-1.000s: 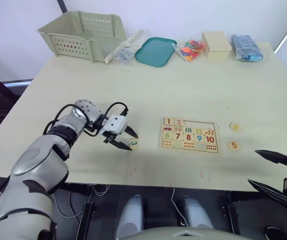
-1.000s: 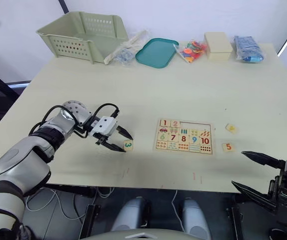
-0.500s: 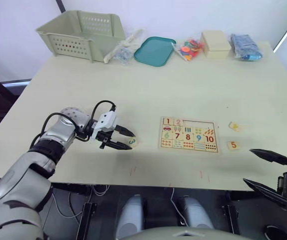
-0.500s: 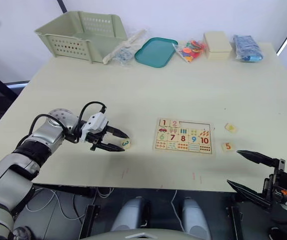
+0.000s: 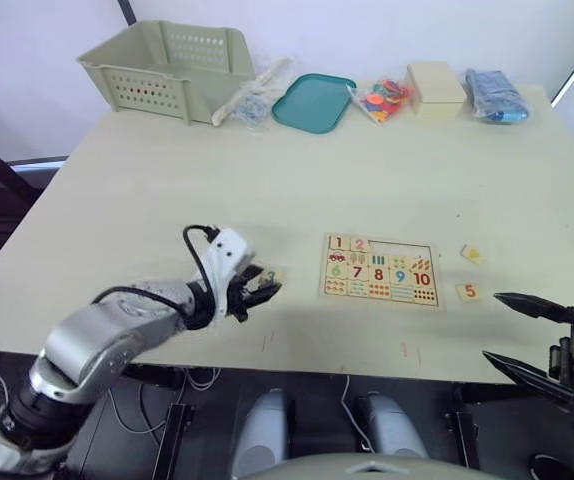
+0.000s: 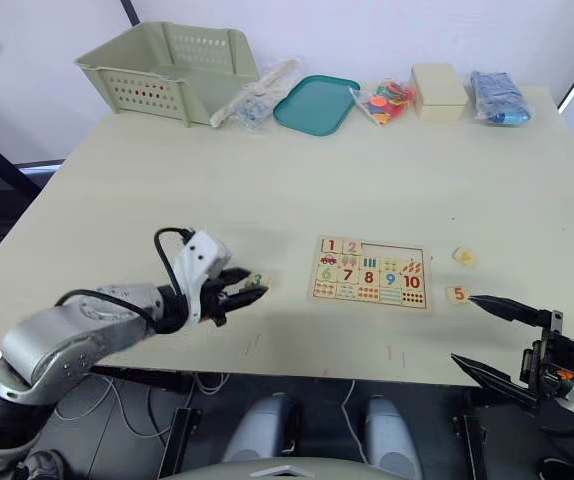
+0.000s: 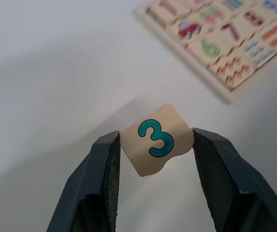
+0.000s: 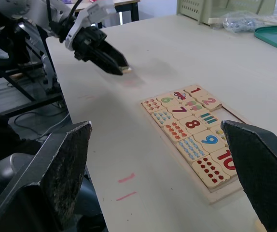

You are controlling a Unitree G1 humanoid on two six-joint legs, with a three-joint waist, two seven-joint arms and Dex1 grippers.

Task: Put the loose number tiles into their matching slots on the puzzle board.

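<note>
Tile (image 7: 158,139) reads 3; board (image 5: 379,271) shows 1, 2 and 6–10

Both eye views look forward and down from the head over the whole surface (image 5: 167,160), sharing the puzzle board (image 5: 379,270) at near centre. The left wrist view sits very close above the surface, facing right toward the board's left end. The right wrist view looks low across the surface leftward, taking in the board (image 8: 196,135).

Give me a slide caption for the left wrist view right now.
Left gripper pinches the teal "3" tile above the table, puzzle board beyond.
</note>
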